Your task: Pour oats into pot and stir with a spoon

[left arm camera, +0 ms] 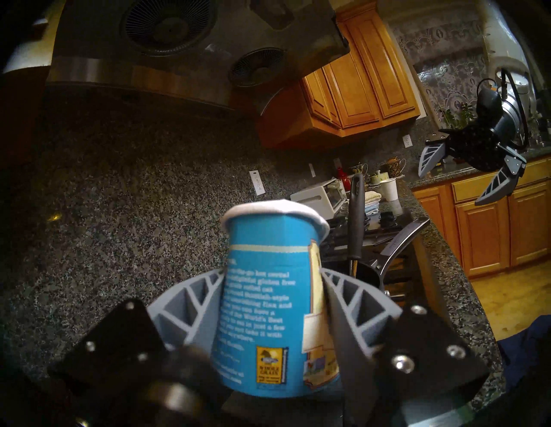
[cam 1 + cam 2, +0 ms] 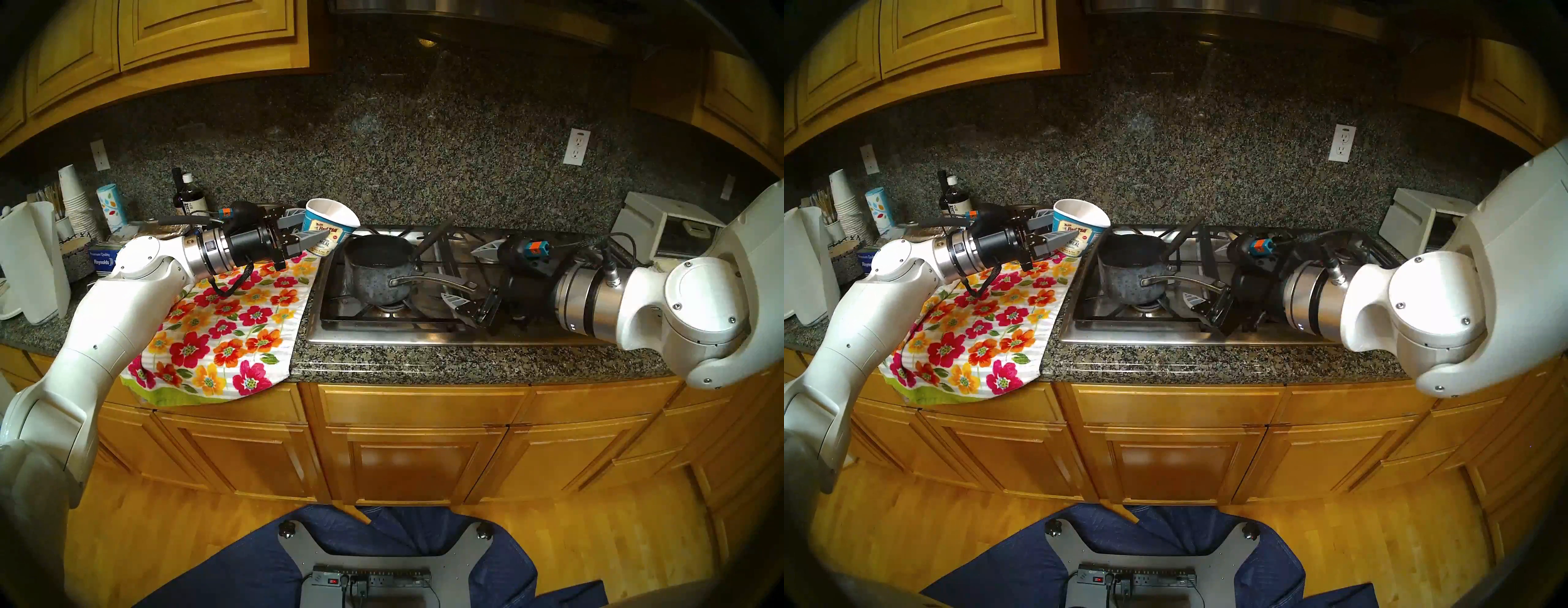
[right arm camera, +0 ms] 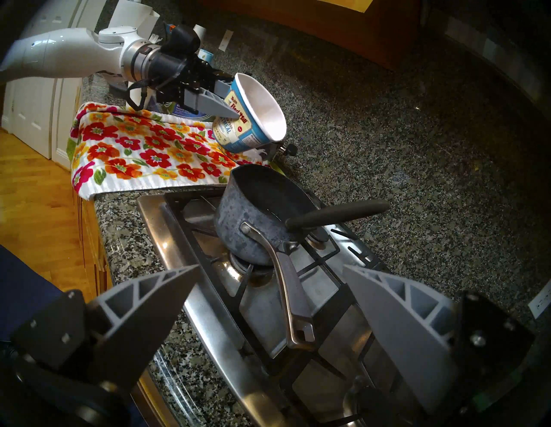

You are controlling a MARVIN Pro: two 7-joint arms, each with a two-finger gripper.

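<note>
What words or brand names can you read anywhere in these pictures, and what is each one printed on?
"Bob's Red Mill" and "MEAL", start hidden: blue paper oatmeal cup, held by the left gripper.
"WHOLE GRAIN": yellow stamp on that cup; white paragraph beside it too blurred.
"Premium Quality Reynolds": blue box.
Dark bottle label: too small.

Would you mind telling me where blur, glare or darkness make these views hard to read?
Left wrist: the oatmeal cup fills the centre, its small print soft. Right wrist: the pot interior reads near black; the steel cooktop glares. Head views: fisheye bends the counter, corners dark.
</note>
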